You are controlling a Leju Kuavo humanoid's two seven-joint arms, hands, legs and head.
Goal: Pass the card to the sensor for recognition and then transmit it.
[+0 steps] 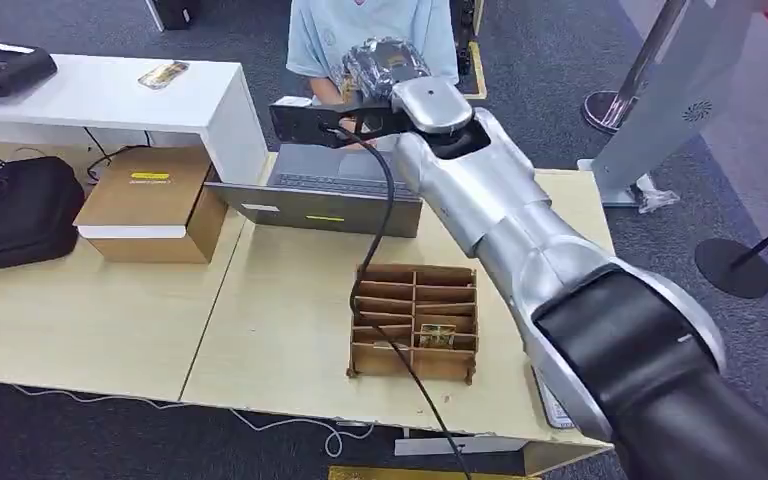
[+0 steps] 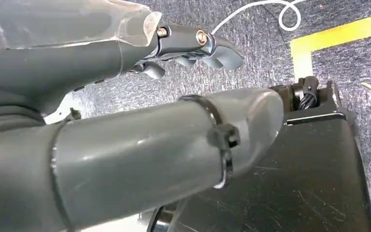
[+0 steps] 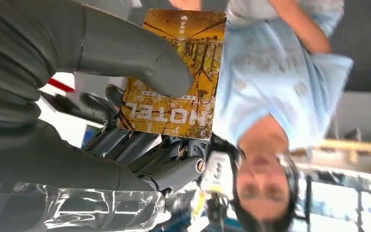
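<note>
The right hand (image 3: 125, 125) holds a yellow hotel card (image 3: 174, 77), its thick thumb pressed on one printed face and the darker fingers (image 3: 125, 145) backing the other, so the card is pinched near the middle with most of its face free. In the head view the right arm reaches across the bench (image 1: 110, 310) with the right hand (image 1: 385, 65) raised beyond the open laptop (image 1: 320, 200), close in front of a person in a light blue shirt (image 1: 370, 35) on the far side; the black flat piece at the hand is my wrist camera mount, and I cannot tell whether the card is over the sensor. The card looks thin, light, stiff and glossy, so it will likely slip if the pinch loosens and could flex if squeezed hard; holding it by an edge strip, not across the middle as now, would leave the face clear for reading and give the person a free end to take. Another card stands in the wooden divided rack (image 1: 415, 320) on the bench. The left hand (image 2: 188, 46) hangs over carpet, fingers loosely curled and apart with nothing in them.
</note>
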